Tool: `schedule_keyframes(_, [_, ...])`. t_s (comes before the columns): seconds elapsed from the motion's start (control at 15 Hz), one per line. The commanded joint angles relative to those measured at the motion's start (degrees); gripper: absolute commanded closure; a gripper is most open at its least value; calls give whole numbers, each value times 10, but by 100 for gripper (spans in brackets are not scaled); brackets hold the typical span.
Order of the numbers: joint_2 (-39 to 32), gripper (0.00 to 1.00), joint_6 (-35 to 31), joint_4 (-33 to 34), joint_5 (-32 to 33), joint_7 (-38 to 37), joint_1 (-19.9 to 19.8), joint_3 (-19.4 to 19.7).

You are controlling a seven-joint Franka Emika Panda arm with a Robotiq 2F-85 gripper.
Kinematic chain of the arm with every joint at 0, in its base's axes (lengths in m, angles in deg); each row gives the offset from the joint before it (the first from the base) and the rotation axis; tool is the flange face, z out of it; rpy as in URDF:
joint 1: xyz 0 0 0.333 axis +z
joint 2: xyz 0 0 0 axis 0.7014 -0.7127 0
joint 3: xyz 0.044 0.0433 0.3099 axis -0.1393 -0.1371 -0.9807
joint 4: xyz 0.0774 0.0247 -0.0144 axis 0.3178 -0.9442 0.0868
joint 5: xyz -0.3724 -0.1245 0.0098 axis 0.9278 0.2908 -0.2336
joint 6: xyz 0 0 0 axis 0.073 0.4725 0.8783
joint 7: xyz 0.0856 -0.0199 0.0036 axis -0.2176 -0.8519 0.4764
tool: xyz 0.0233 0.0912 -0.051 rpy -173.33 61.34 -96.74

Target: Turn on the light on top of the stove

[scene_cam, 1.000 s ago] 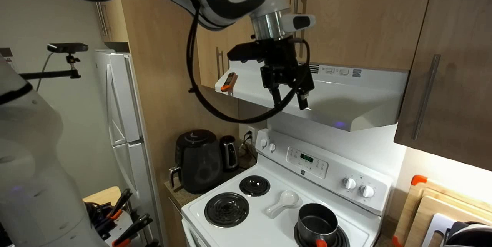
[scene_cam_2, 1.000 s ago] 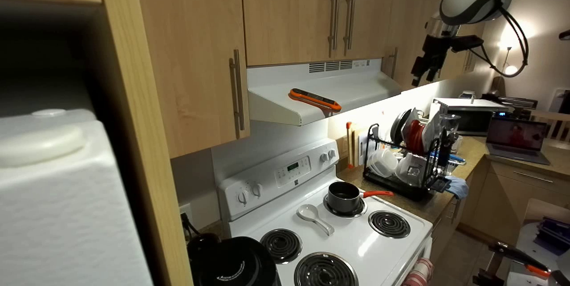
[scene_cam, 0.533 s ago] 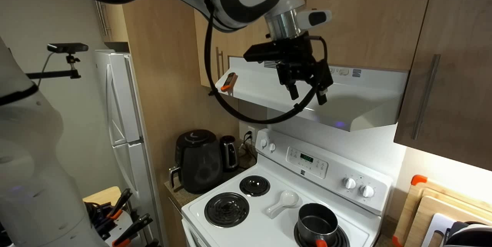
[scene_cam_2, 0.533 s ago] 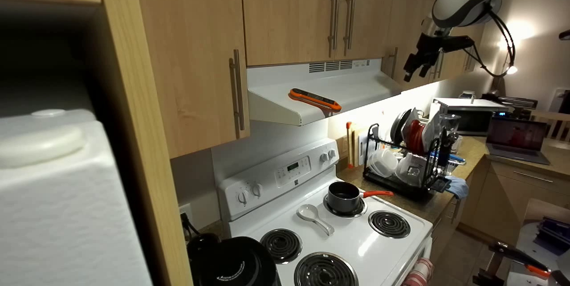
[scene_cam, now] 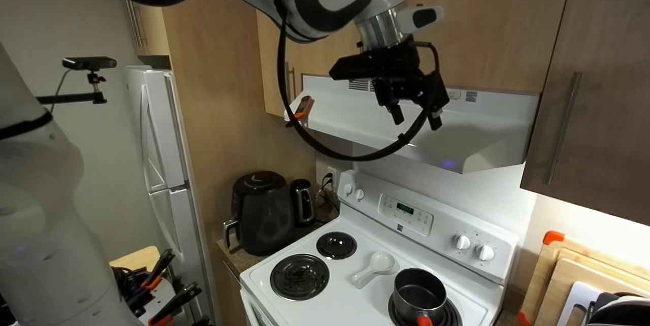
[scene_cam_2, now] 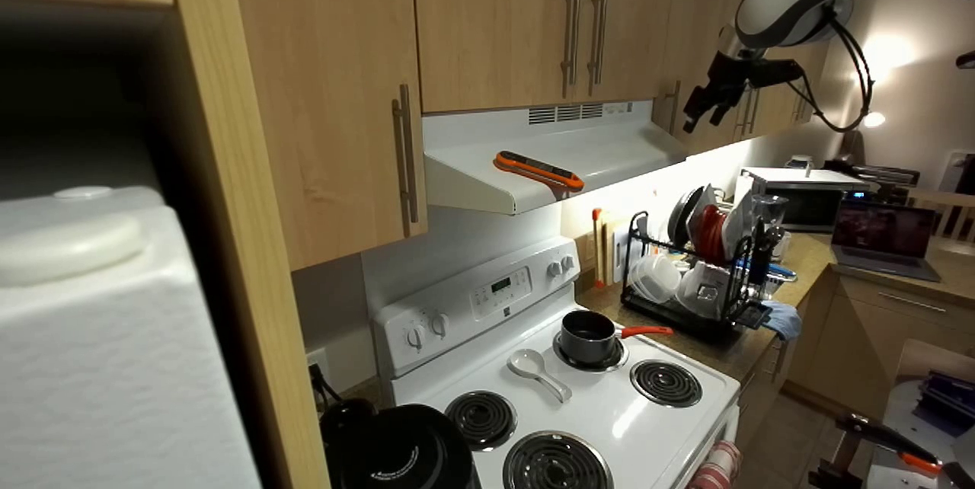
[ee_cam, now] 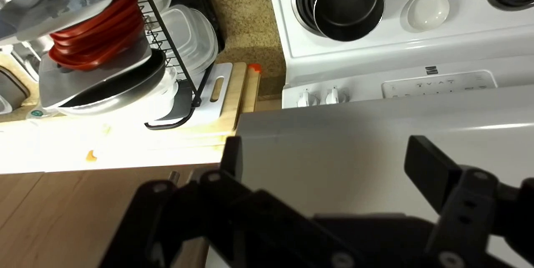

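My gripper [ee_cam: 325, 149] stands wide near the range hood [ee_cam: 363, 147]. From it, wrist view: stove [ee_cam: 404, 42] at one o'clock (pot [ee_cam: 348, 7] on burner [ee_cam: 306, 5]).

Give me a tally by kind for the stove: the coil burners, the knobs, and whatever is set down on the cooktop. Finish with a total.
Saucepan: 1
White spoon-shaped piece: 1
Coil burners: 4, one of them under the saucepan
Knobs: 4
Total on the stove: 10
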Motion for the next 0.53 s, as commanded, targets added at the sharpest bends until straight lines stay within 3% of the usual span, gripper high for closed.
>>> schedule_keyframes(0.0, [-3, 0, 30, 13, -18, 7, -4, -9])
schedule_keyframes(0.07, [0, 0, 8, 4, -6, 1, -8, -9])
schedule_keyframes(0.47, [0, 0, 19, 5, -7, 1, -7, -11])
